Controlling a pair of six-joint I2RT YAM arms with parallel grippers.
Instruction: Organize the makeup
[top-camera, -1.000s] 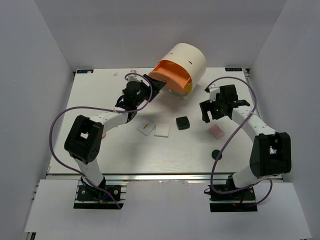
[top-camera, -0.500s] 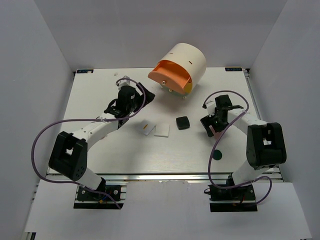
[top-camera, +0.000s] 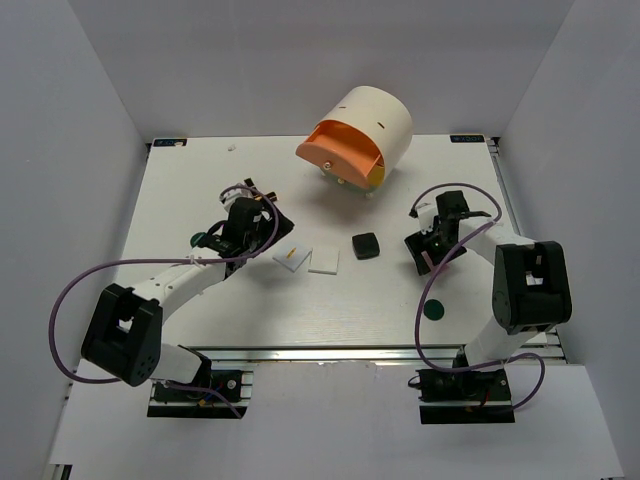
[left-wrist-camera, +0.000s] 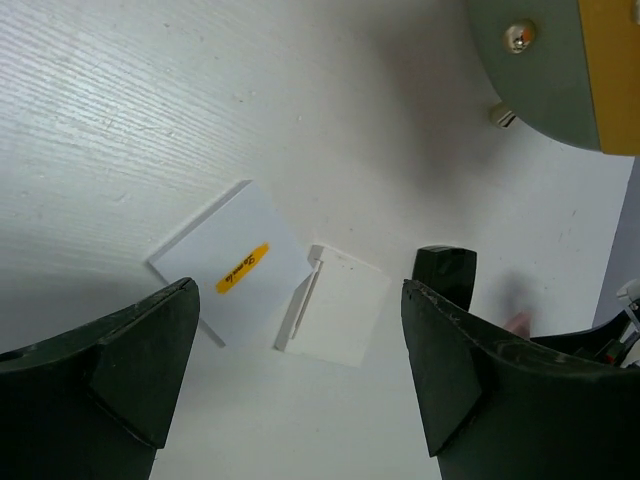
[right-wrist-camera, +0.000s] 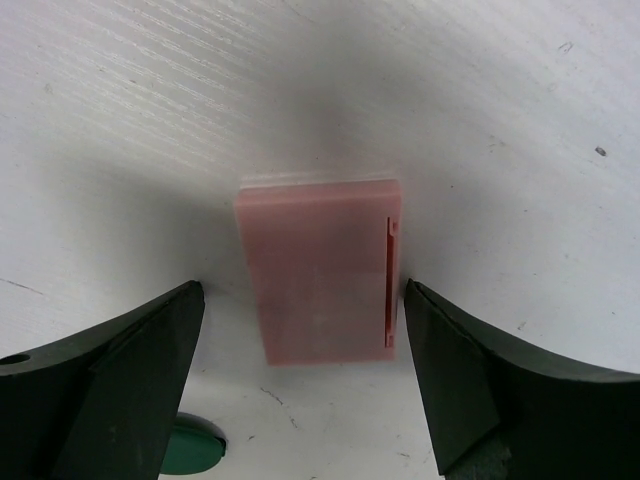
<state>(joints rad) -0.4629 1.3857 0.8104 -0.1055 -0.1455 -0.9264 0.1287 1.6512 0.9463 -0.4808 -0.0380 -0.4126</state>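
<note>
The left arm has drawn back from the cream cylinder (top-camera: 378, 118) over the last 1 second and now reaches toward the middle of the table (top-camera: 190, 175). The right arm has barely shifted in the last half second.

The left claw (left-wrist-camera: 297, 298) is spread wide and holds nothing. Seen from its wrist, 2 flat makeup pieces lie on the table in the gap between its fingers. One is a white palette with a yellow label (left-wrist-camera: 232, 262) and the other is a plain white palette (left-wrist-camera: 338, 305) just beside it. A black compact (left-wrist-camera: 445, 268) sits a little farther on, by the tip of the right finger. Beyond it is the underside of the cylinder.

The right claw (right-wrist-camera: 302, 290) is also spread wide and empty. The pink square (right-wrist-camera: 318, 268) lies flat on the table between its 2 fingers, with a clear gap on the left but almost none on the right. Whether the fingertips touch the table cannot be told. A dark green disc (right-wrist-camera: 196, 446) shows at the lower edge of that wrist view. From above, it lies near the table's front edge, apart from the claw.

The cylinder stands at the back of the table, tipped on its side, with an orange drawer (top-camera: 338, 150) facing forward.
</note>
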